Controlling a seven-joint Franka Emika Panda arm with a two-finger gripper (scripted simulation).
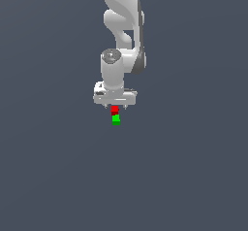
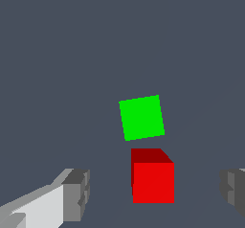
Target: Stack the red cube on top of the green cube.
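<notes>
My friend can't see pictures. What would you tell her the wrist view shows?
A small red cube sits between two gray gripper fingers that stand wide apart, not touching it. A green cube lies just beyond it on a plain dark gray floor.

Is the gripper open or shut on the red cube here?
Open. In the wrist view the gripper has clear floor between each finger pad and the red cube, so neither touches it.

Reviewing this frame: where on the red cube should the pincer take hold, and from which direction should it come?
Grip the red cube by two opposite upright faces, coming straight down from above. The wrist view shows it between the open pincer fingers, its flat side faces roughly square to them, with free space on both sides. The green cube lies just beyond it, turned slightly, outside the fingers' closing line, so closing should probably not catch it.
</notes>
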